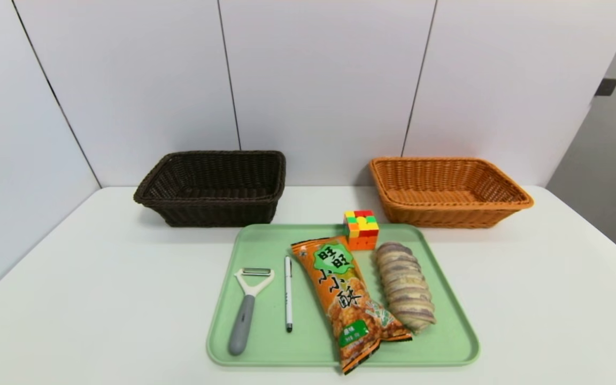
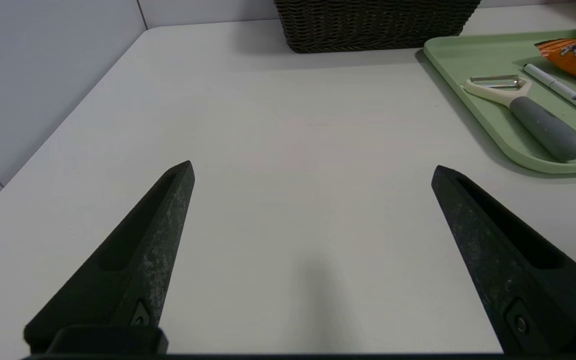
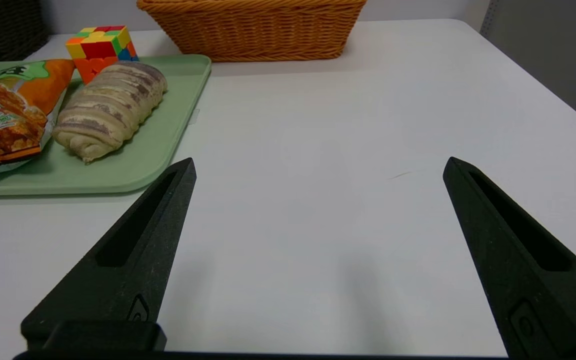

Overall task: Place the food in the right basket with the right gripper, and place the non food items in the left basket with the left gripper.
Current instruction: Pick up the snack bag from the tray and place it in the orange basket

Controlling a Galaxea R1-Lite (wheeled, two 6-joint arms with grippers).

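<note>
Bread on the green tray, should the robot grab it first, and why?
Probably yes: the right gripper, jaws open over bare table, could reach toward the bread loaf. It lies at the tray's right edge, and the orange basket is empty.

Head high; wrists low, tray (image 1: 449, 342) shared

The left gripper (image 2: 313, 170), black fingers spread wide, hangs over the white table (image 2: 278, 150). Beyond it, the pale green plastic tray (image 2: 473, 105) holds a grey-handled white peeler (image 2: 528, 110) beside a slim white pen (image 2: 565, 94).
</note>
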